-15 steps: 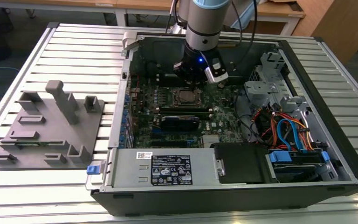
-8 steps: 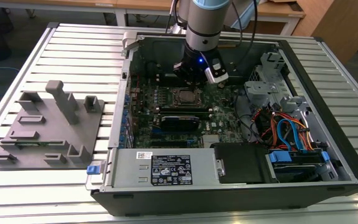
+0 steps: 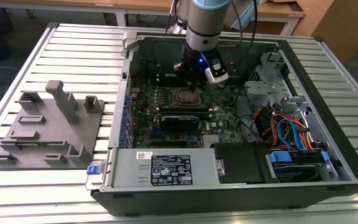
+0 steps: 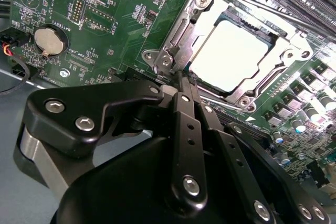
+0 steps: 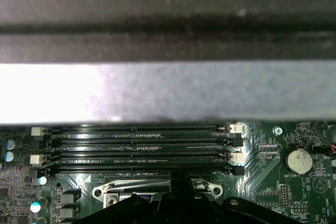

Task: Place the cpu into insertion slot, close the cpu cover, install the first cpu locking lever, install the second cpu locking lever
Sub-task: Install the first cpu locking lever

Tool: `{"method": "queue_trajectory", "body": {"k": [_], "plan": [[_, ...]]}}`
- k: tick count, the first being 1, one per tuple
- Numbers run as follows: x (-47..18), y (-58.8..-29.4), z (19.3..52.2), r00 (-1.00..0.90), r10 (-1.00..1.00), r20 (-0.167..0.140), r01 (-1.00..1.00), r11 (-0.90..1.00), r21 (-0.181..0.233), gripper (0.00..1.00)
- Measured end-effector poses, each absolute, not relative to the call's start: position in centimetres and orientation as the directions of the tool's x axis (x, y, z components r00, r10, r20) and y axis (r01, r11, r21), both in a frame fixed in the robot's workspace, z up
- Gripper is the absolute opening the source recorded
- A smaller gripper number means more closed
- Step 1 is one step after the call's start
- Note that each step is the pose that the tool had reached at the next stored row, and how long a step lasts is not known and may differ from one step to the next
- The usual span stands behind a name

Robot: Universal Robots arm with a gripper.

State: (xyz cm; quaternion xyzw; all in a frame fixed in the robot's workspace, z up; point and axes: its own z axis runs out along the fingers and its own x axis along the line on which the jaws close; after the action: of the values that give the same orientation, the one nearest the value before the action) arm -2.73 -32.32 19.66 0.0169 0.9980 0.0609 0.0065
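In the exterior view my arm reaches down into the open computer case, which stands on the slatted surface. My claw hangs just beside the insertion slot, on the side away from the grey power supply box. A grey fixture block lies outside the case, well apart from the slot.

In the second wrist view my claw's fingers are drawn narrow, tip against tip, right at one corner of the slot. I cannot tell whether anything is pinched between them. The cpu sits in the slot. Its silvery top shows through the window of the cpu cover, which lies flat over it. A coin battery sits on the green board, well apart from the slot.

In the first wrist view the long black memory slots run just beside the insertion slot.
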Motion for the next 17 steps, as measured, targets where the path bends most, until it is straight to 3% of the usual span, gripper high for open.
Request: {"method": "queue_trajectory", "body": {"k": [17], "plan": [[-2.73, -32.33, 19.86, -0.999, 0.035, -0.011, 0.033, 0.992, 0.122, 0.11]]}}
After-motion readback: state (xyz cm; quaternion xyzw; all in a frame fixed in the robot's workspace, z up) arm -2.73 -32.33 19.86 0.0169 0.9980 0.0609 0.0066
